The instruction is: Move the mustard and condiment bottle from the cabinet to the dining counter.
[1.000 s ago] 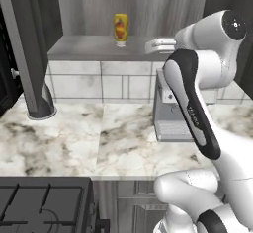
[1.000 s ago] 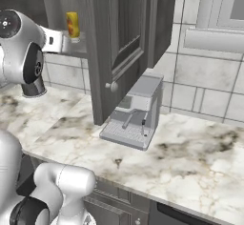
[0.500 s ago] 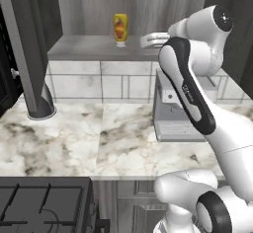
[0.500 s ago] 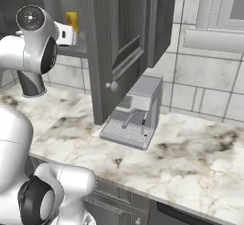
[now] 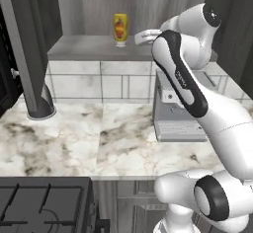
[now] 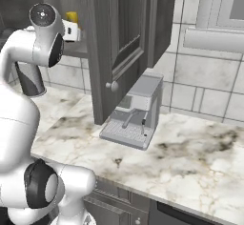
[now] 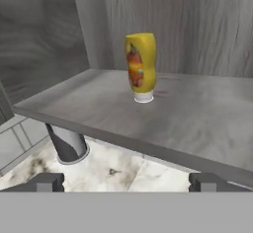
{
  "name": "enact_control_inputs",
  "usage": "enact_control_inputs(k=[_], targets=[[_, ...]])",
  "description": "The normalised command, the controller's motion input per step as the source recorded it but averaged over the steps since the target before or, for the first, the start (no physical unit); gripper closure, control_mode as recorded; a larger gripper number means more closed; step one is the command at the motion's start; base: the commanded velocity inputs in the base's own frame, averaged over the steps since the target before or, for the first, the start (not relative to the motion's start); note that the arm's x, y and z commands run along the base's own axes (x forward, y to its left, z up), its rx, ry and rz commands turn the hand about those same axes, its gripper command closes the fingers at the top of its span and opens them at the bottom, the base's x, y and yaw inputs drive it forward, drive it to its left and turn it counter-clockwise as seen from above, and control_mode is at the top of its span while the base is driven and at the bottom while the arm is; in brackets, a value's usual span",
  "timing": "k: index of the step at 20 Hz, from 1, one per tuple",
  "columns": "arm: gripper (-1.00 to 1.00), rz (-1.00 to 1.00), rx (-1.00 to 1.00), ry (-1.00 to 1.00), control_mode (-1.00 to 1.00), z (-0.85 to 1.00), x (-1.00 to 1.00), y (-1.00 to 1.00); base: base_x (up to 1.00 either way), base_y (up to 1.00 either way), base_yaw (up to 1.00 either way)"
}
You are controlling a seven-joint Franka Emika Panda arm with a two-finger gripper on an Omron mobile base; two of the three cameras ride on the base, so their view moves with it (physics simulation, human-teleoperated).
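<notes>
On the marble counter (image 5: 99,143) against the tiled backsplash (image 6: 200,95) you have a grey espresso machine (image 6: 136,109), standing just right of the open door. A dark cylindrical vessel (image 5: 39,103) stands well apart at the counter's far left. A black stove grate (image 5: 44,205) lies at the near edge.

I'm looking at a marble worktop (image 5: 74,143), white with grey-brown veins, backed by a pale tiled backsplash (image 5: 99,81). A grey coffee machine (image 6: 136,109) sits on it near the wall. A dark cylindrical post (image 5: 32,69) stands on the worktop at left in my left base view. A black stove top (image 5: 44,205) lies along the near edge. Grey drawer fronts (image 6: 119,207) run below the worktop. Light is even and flat.
</notes>
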Motion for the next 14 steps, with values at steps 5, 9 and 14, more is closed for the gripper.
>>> enact_control_inputs(k=[5, 9, 14], targets=[[-1.00, 0.04, 0.00, 0.04, -1.00, 0.00, 0.47, 0.08, 0.00, 0.00, 0.00], [-1.00, 0.03, 0.00, 0.02, -1.00, 0.00, 0.44, 0.07, 0.00, 0.00, 0.00], [-1.00, 0.02, 0.00, 0.00, -1.00, 0.00, 0.36, 0.06, 0.00, 0.00, 0.00]])
